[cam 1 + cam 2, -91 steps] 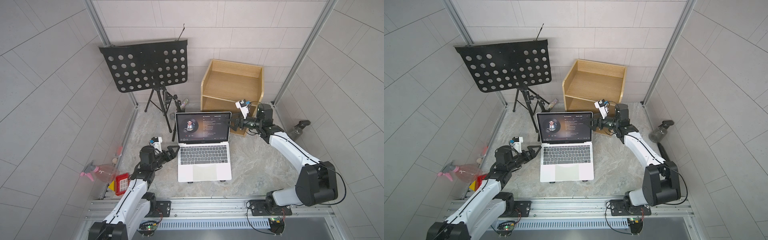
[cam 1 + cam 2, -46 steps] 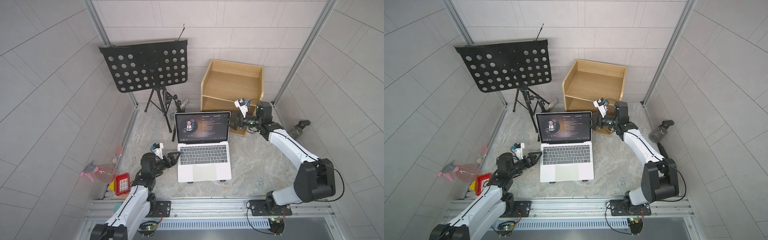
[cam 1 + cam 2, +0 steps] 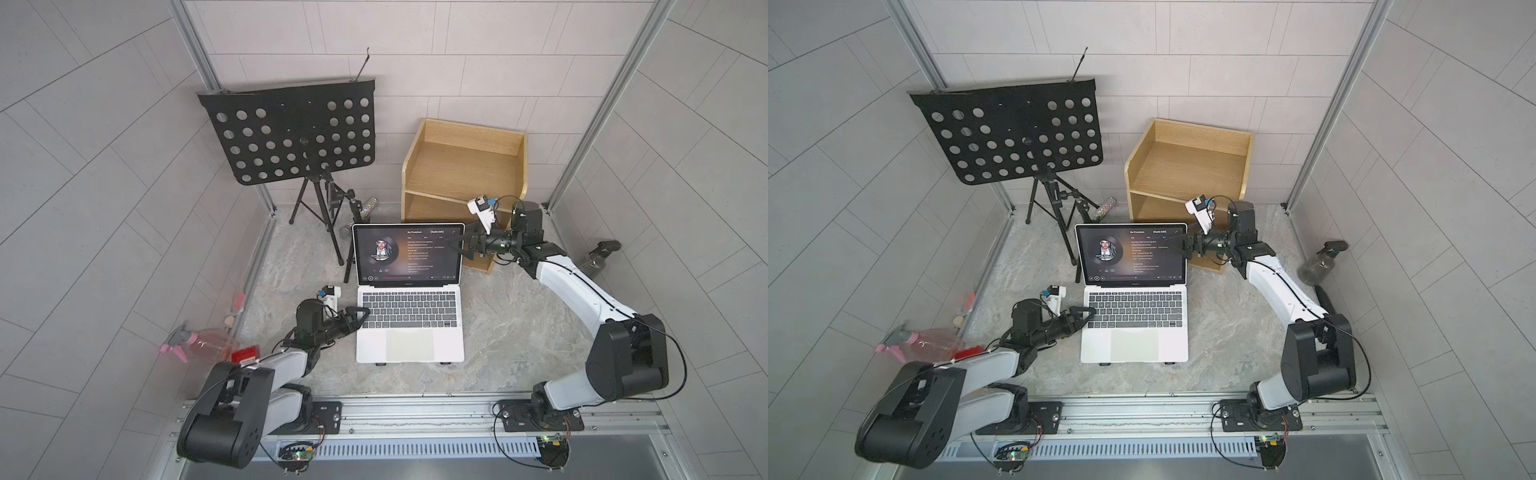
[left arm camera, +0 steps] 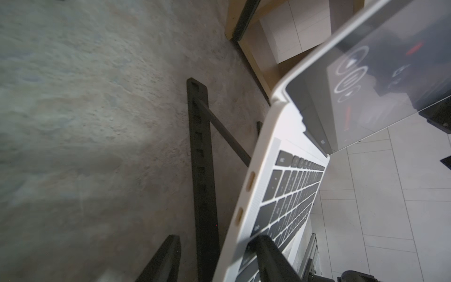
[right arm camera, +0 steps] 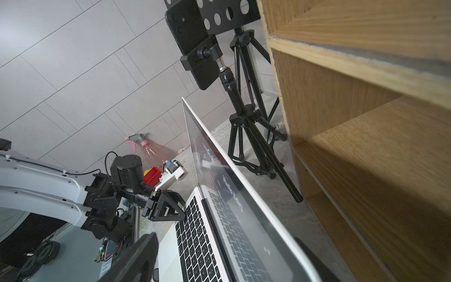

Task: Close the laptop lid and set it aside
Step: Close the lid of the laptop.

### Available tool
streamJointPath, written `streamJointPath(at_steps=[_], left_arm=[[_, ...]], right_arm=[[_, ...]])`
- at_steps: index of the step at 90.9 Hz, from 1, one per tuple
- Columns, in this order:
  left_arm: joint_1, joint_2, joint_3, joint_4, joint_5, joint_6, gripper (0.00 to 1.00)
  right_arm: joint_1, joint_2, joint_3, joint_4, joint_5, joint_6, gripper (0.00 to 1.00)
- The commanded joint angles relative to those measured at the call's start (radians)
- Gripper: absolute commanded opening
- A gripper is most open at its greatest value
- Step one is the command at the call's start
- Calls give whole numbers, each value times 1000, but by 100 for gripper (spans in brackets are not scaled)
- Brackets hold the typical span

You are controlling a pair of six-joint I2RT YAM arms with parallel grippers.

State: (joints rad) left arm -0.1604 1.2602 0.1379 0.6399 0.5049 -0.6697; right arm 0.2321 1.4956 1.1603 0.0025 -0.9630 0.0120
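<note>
Top view: silver-white laptop point(image 3: 409, 332), open; dark-screened laptop lid point(image 3: 407, 254) seemingly near-upright.

We count two matching arms. The left arm point(image 3: 286, 361) and the right arm point(image 3: 573, 286) each wear glossy white shells between bulky black joint housings, with thin black cables point(image 3: 677, 365) looping alongside. The left gripper point(image 3: 365, 311) and the right gripper point(image 3: 455, 245) are black, built of hollow triangular frames (printed, by the look of them). A small white camera block point(image 3: 330, 293) with a blue plug rides on each wrist. Black base plates point(image 3: 540, 417), screwed at the corners, sit on a silver rail point(image 3: 415, 411). Below it we spot small circuit boards point(image 3: 550, 442) lit green.
</note>
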Motion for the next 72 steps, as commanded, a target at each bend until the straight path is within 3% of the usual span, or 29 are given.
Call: streamJointPath(at_steps=[1, 15, 26, 57, 72], left_arm=[[-13, 114, -1, 106, -5, -10, 49], [-14, 230, -12, 282, 56, -47, 44], [-14, 228, -27, 335, 78, -50, 44], [-14, -57, -33, 45, 37, -9, 44], [-14, -71, -31, 8, 30, -8, 45]], right_arm=[[9, 15, 28, -31, -55, -19, 84], [8, 18, 31, -42, -54, -28, 84], [6, 21, 32, -49, -54, -33, 84], [-11, 20, 49, -53, -60, -24, 84], [-13, 20, 95, -131, -78, -92, 87]])
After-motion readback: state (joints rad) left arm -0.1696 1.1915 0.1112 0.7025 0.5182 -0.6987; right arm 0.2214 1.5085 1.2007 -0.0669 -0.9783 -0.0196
